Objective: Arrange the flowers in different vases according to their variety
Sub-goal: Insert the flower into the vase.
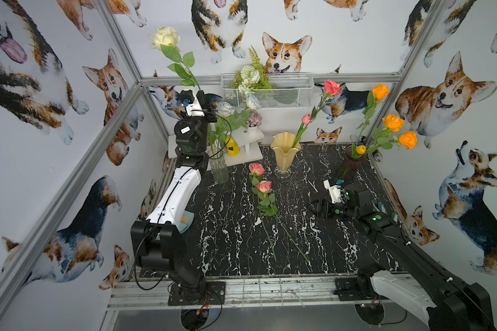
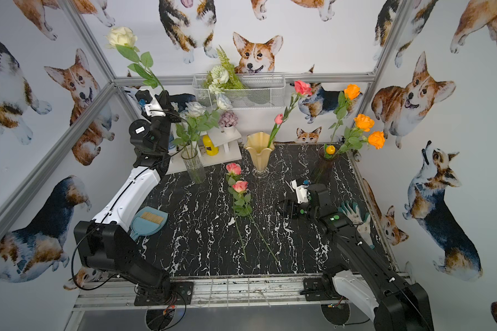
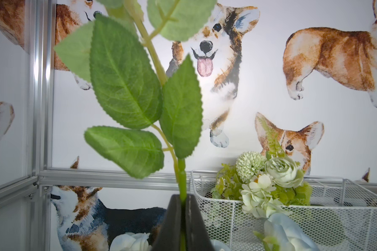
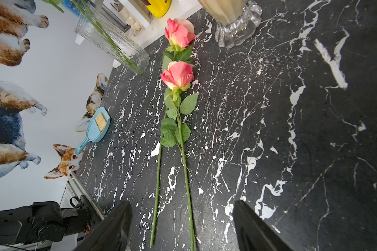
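Pinching the cream rose (image 1: 164,37) by its stem, your left end effector (image 3: 182,200) is up by the clear vase (image 1: 218,169) at the table's (image 1: 313,252) back-left corner. Meanwhile your right end effector (image 4: 181,206) hangs open near two pink roses (image 4: 179,75) lying mid-table, which look like all that's left. The orange ones (image 1: 393,122) are already in the purple vase (image 1: 347,166).

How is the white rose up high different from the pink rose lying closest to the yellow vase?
The white rose is cream-coloured; the pink rose is pink. The white rose is held up in the air, its stem pinched in the left gripper; the pink rose lies flat on the table, not gripped. Both have long green stems with leaves.
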Robot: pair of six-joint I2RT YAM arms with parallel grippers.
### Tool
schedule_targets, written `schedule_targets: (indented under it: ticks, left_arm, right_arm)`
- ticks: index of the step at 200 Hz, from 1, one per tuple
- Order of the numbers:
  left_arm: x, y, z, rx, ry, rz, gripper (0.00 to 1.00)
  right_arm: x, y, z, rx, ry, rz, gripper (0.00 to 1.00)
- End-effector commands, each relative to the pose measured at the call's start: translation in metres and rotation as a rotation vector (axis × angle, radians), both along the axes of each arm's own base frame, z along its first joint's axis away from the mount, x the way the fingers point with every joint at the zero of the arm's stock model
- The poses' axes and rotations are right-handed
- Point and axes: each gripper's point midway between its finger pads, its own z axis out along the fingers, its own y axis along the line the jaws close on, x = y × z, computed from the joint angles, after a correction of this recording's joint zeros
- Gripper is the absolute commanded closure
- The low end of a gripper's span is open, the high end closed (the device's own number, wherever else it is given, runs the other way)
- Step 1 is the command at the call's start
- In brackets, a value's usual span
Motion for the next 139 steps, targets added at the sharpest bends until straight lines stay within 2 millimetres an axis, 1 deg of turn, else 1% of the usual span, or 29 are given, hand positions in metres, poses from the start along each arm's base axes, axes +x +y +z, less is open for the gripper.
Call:
schedule_targets:
  ticks: [1, 45, 70, 73, 75, 83, 90, 94, 99, 104, 107, 139]
  left_arm:
    - [-0.001, 0.000, -0.003, -0.015, -0.048, -0.019, 1.00]
    - [0.015, -0.002, -0.058, -0.017, 0.031, -0.030, 1.00]
    - [0.017, 0.001, -0.079, -0.034, 0.079, -0.021, 0.99]
    - [0.017, 0.001, -0.081, -0.037, 0.085, -0.020, 0.90]
    - [0.017, 0.001, -0.083, -0.037, 0.090, -0.019, 0.81]
    - [0.016, 0.001, -0.088, -0.037, 0.108, -0.020, 0.49]
    - [0.014, 0.002, -0.091, -0.041, 0.124, -0.020, 0.27]
    - [0.013, 0.002, -0.092, -0.043, 0.133, -0.022, 0.17]
    - [0.012, 0.002, -0.095, -0.045, 0.147, -0.022, 0.08]
    - [0.011, 0.002, -0.097, -0.045, 0.162, -0.023, 0.02]
    - [0.010, 0.002, -0.098, -0.046, 0.169, -0.023, 0.00]
    - [0.002, 0.001, -0.111, -0.035, 0.267, -0.026, 0.00]
  right_arm:
    - [0.009, 0.001, 0.010, 0.008, -0.047, -0.010, 0.22]
    - [0.011, 0.003, 0.008, 0.008, -0.041, -0.007, 0.22]
    - [0.011, 0.006, 0.005, 0.003, -0.034, 0.002, 0.22]
    - [0.010, 0.008, 0.005, 0.003, -0.034, 0.006, 0.22]
    - [0.010, 0.008, 0.005, 0.002, -0.036, 0.008, 0.22]
    - [0.009, 0.012, 0.003, -0.003, -0.030, 0.022, 0.21]
    - [0.007, 0.016, 0.000, -0.010, -0.024, 0.034, 0.21]
    - [0.007, 0.019, -0.002, -0.015, -0.019, 0.042, 0.21]
    - [0.006, 0.021, -0.004, -0.023, -0.015, 0.051, 0.21]
    - [0.005, 0.024, -0.006, -0.030, -0.012, 0.059, 0.21]
    - [0.005, 0.026, -0.007, -0.033, -0.010, 0.063, 0.21]
    - [-0.001, 0.043, -0.014, -0.070, 0.004, 0.121, 0.21]
